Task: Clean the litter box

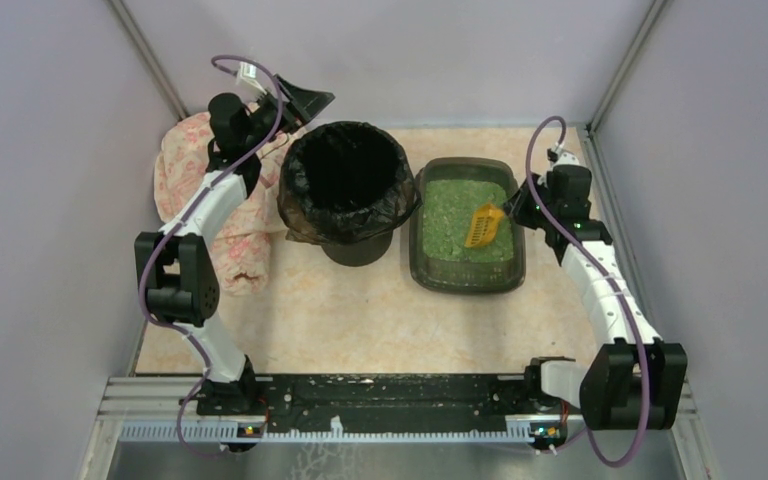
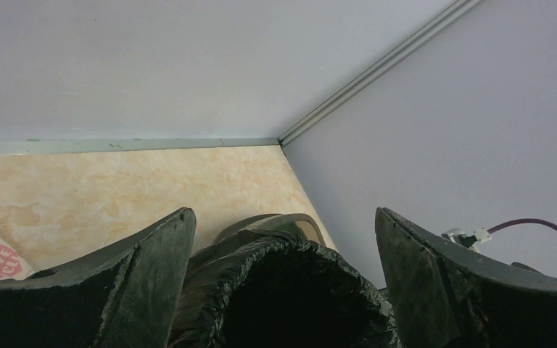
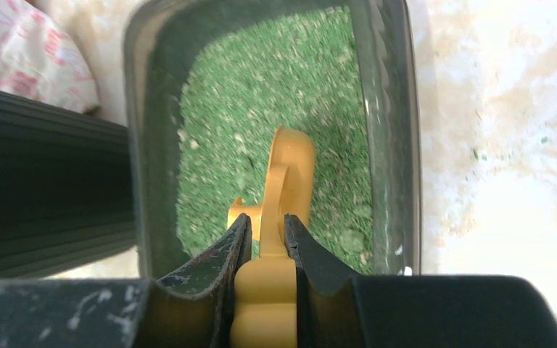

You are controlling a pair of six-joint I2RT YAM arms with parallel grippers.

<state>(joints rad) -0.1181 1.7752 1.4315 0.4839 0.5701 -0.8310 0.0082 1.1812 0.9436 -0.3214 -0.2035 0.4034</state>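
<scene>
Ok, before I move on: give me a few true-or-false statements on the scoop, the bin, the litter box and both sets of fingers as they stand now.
1. The right fingers are shut on the handle of the yellow scoop. True.
2. The left fingers grip the rim of the bin. False: they stand wide open above the rim and hold nothing.
3. The scoop's head is over the green granules in the litter box. True.
4. In the top view, the bin stands to the right of the litter box. False: it stands to its left.
5. The pink cloth lies inside the litter box. False: it lies on the table, left of the bin.
</scene>
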